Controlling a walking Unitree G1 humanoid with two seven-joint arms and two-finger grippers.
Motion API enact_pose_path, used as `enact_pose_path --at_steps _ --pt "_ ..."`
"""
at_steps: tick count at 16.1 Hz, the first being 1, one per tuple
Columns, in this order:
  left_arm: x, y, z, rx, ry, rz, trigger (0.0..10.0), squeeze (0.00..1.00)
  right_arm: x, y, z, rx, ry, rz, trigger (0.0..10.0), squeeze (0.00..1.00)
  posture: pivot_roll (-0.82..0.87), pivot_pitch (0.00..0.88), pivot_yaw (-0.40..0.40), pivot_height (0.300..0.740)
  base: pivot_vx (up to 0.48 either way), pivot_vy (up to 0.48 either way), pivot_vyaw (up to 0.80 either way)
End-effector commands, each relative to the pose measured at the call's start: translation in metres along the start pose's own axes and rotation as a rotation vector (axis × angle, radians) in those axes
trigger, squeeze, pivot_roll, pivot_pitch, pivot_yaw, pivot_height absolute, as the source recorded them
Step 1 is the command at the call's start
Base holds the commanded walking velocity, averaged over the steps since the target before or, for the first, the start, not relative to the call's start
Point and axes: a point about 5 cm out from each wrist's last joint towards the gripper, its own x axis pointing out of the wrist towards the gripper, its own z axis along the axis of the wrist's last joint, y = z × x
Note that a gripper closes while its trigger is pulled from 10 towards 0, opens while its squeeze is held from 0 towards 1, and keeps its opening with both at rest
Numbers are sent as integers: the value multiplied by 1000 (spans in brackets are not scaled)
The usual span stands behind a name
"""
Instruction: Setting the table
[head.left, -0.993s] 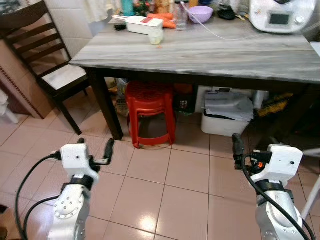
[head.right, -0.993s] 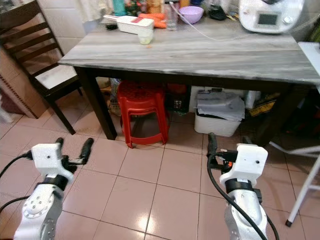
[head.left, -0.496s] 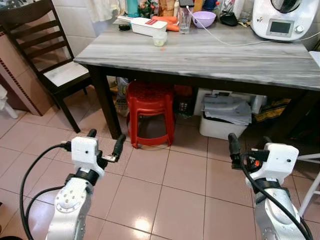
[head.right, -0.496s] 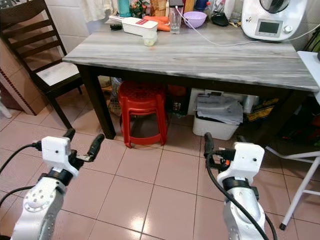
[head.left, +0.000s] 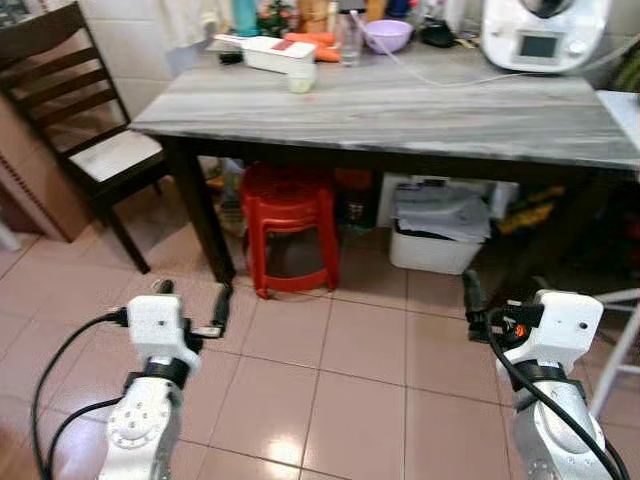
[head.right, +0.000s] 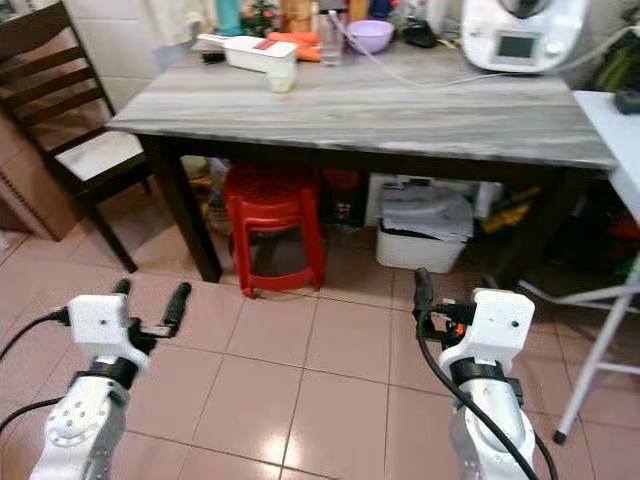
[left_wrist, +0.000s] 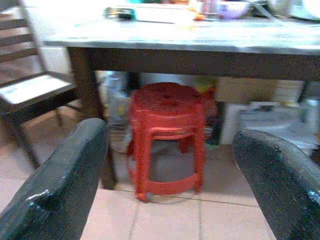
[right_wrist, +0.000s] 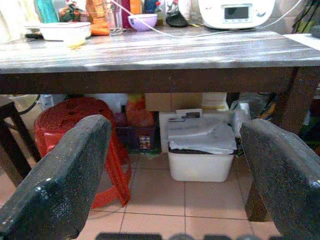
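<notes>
A grey stone-topped table (head.left: 400, 105) with dark legs stands ahead of me. Along its far side sit a purple bowl (head.left: 385, 35), a clear glass (head.left: 350, 40), a white lidded container (head.left: 280, 52) and a small pale cup (head.left: 301, 80). Both arms are held low over the tiled floor, short of the table. My left gripper (head.left: 193, 298) is open with nothing between its fingers (left_wrist: 60, 185). My right gripper (head.right: 455, 290) is also open and holds nothing; its fingers (right_wrist: 60, 180) frame the space under the table.
A red plastic stool (head.left: 290, 225) and a white bin (head.left: 435, 230) sit under the table. A dark wooden chair (head.left: 75, 120) stands at the left. A white kitchen appliance (head.left: 545, 32) with a cable is at the table's far right. A white side table (head.right: 610, 110) is at the right.
The whole view has shifted a little, so the camera has moved. Both grippers remain open and low in front of the table.
</notes>
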Motion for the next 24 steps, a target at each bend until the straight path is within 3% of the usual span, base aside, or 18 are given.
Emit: enact_pose_path --at_steps 1,9,20,24 --pt "1 2 0 18 7 -2 10000 0 4 2 2 -2 -10 11 10000 0 -96 45 56 740 0 0 0" --pt "12 -3 2 15 -1 -33 10000 0 11 6 2 12 -21 -9 10000 0 -100 50 75 740 0 0 0" --pt "15 -4 1 17 2 -51 10000 0 14 3 1 16 -23 -31 10000 0 -102 49 78 740 0 -295 0" --pt "17 -5 1 18 -2 -60 10000 0 16 2 1 13 -25 -30 10000 0 -104 42 78 740 0 -317 -595"
